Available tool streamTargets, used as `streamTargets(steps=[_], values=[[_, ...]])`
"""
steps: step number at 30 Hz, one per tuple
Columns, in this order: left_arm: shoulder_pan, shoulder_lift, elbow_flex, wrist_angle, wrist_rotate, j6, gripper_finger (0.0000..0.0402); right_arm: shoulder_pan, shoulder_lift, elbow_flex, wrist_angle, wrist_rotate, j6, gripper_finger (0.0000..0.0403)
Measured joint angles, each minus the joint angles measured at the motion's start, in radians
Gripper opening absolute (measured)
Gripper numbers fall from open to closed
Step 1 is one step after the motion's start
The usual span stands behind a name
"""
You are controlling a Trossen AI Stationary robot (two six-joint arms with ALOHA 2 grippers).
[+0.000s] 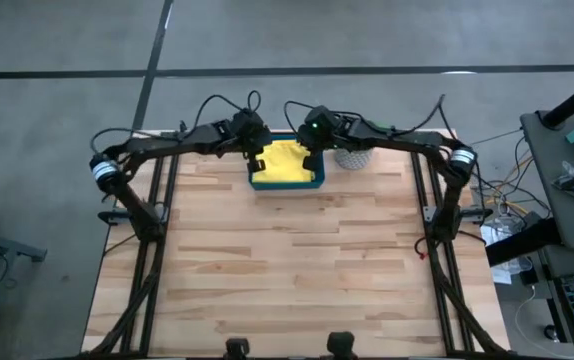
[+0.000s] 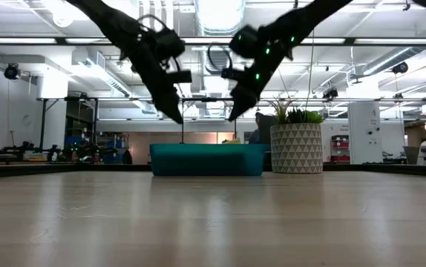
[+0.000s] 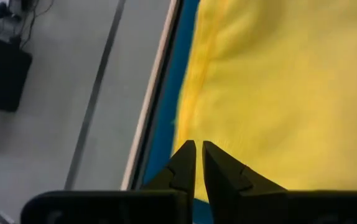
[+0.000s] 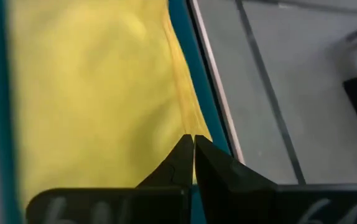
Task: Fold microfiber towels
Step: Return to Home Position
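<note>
Butcher-block worktop (image 1: 287, 270) is bare apart from the far edge, where a teal tray (image 1: 287, 184) sits with a patterned plant pot (image 2: 296, 148) just beside it on your right arm's side. The low view shows an open workshop room behind all that.

The only one of the towels you can see is the yellow towel (image 1: 285, 160). It lies flat in the tray and covers pretty much the whole inside, with a strip of teal rim showing along its edges in both wrist views. It reads as the top of the pile. You can't tell what's under it, because the tray wall hides that in the low view.

Your left gripper (image 3: 198, 146) hangs over the tray's left part, jaws nearly together with just a sliver between them and nothing in them. Your right gripper (image 4: 193, 138) hangs over the right part, jaws pressed together, also empty. In the low view both tips point down and inward at the tray but sit clear above its rim, not touching cloth.

That makes sense to me: nothing pinched means nothing gets dragged out when you pull away. My read is the folding's basically done and only the retreat to rest is left. Watch the right arm around that pot, it's close.
</note>
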Motion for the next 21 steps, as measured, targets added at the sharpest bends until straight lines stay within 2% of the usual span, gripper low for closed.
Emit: streamTargets(steps=[7, 14, 21], values=[[-0.175, -0.158, -0.055, -0.026, 0.014, -0.103, 0.0015, 0.115, -0.157, -0.105, 0.016, -0.009, 0.047, 0.0009], [-0.431, -0.357, -0.212, -0.015, 0.039, -0.189, 0.0015, 0.255, -0.385, -0.353, 0.159, -0.105, 0.103, 0.0009], [-0.616, -0.591, -0.401, 0.116, 0.044, -0.241, 0.0015, 0.35, -0.637, -0.62, 0.323, -0.136, 0.153, 0.0009]])
